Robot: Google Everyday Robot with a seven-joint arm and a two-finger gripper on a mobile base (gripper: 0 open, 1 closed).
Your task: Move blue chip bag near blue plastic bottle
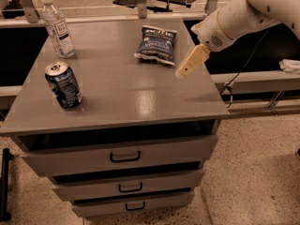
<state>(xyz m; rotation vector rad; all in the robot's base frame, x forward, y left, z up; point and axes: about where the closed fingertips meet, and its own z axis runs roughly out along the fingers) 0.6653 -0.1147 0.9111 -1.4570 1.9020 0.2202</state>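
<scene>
The blue chip bag (pixel 157 45) lies flat at the back middle-right of the grey cabinet top (pixel 126 90), dark blue with white lettering. The blue plastic bottle (pixel 57 26), clear with a white cap and white label, stands upright at the back left corner. My gripper (pixel 187 65) hangs from the white arm coming in from the upper right. Its tan fingers (pixel 193 60) point down-left, just right of the chip bag and slightly above the surface, holding nothing that I can see.
A blue-and-white soda can (pixel 63 85) stands near the front left of the top. The cabinet has three drawers (pixel 125 156) below. A dark shelf and cables (pixel 243 64) lie to the right, behind the arm.
</scene>
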